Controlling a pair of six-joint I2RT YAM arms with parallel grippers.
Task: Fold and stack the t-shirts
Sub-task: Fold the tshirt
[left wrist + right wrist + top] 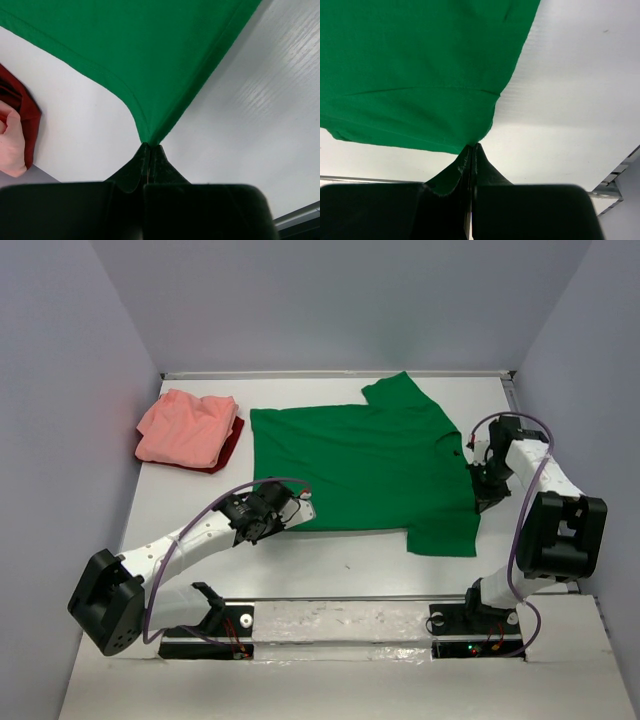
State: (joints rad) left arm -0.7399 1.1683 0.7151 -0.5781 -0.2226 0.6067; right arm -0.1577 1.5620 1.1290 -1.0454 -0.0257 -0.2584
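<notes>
At the far left of the white desk lies a folded salmon-pink t-shirt, resting on a piece of dark red cloth whose edge shows along its right and near sides. The left wrist view catches the same pair at its left border, the red cloth above the pink, well apart from the arm's fingers. Just to the right of that stack, the left pincer reaches in low over the desk and is pressed together on the near left corner of the bright green t-shirt. Close up, the hemmed corner of the green cloth is drawn to a point that ends between the dark tips of the left pincer. The green shirt is spread flat across the middle of the desk, its hem toward the pink stack, one sleeve pointing to the far wall and the other toward the arm bases. At its right edge the right pincer comes down from the bent right arm. In the wrist view the right pincer is closed tight, pinching the edge of the green cloth, which creases slightly there.
</notes>
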